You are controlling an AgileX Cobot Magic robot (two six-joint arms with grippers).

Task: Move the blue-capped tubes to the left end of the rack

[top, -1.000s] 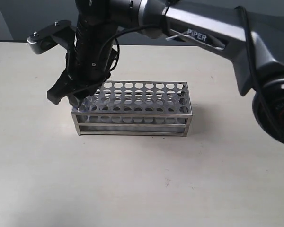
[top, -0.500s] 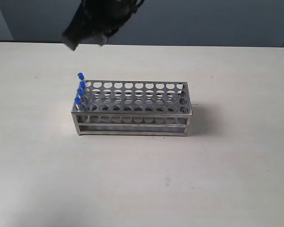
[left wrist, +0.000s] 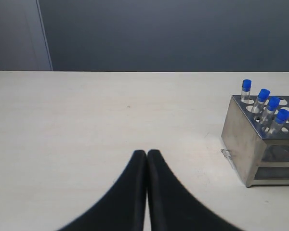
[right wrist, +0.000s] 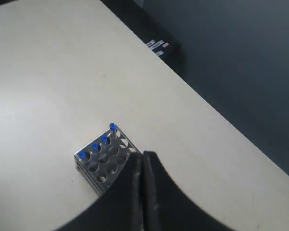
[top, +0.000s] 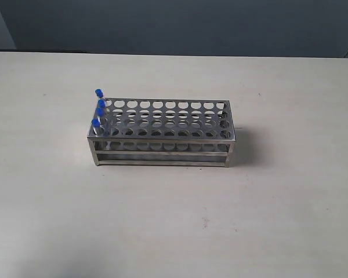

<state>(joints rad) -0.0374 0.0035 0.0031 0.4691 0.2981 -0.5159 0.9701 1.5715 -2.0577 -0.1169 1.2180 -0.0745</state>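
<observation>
The steel rack (top: 162, 136) stands mid-table, and the blue-capped tubes (top: 98, 109) stand upright in one column of holes at its left end. The left wrist view shows the rack (left wrist: 260, 144) with the tubes (left wrist: 267, 103) along its near end. My left gripper (left wrist: 147, 155) is shut with nothing in it, low over bare table and well apart from the rack. High above the table, my right gripper (right wrist: 143, 156) is shut and empty, with the rack (right wrist: 103, 166) and tubes (right wrist: 97, 146) far below it. Neither arm appears in the exterior view.
The pale tabletop (top: 174, 220) spreads around the rack on all sides. A dark wall (top: 174, 26) runs behind the table's far edge. A dark box with small white labels (right wrist: 159, 48) lies beyond the table edge in the right wrist view.
My right arm rose from the rack's left end and left the exterior view, its gripper closing on nothing. The tubes it covered now stand uncovered in the rack.
</observation>
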